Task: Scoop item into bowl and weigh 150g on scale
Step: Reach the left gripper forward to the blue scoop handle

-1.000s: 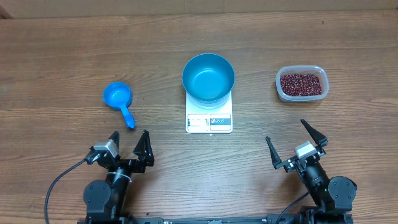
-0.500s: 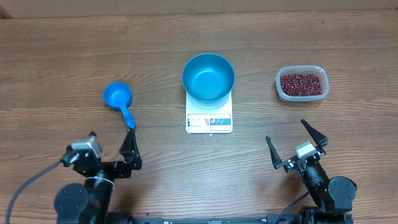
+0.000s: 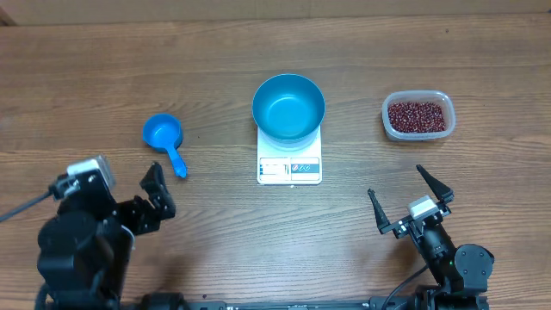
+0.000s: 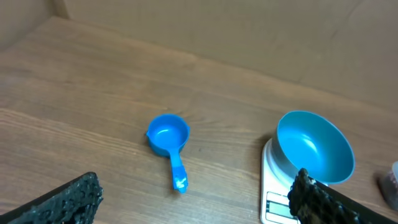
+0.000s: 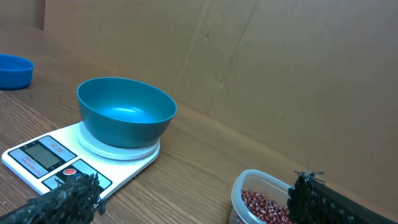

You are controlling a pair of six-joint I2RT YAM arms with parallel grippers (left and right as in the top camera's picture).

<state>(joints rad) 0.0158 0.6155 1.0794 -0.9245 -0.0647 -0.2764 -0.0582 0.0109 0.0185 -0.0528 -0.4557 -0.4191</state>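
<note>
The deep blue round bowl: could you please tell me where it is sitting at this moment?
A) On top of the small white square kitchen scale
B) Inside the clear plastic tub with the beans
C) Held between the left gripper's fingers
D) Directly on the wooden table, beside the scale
A: the deep blue round bowl rests on the weighing platform of the small white square kitchen scale, as the right wrist view also shows.

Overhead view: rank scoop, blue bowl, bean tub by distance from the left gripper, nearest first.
From the left gripper, which stands open at the table's near left:
1. Scoop, just beyond the gripper, on the left side.
2. Blue bowl, centre, sitting on the scale.
3. Bean tub, far right.
The order is plain, with no close calls.
</note>
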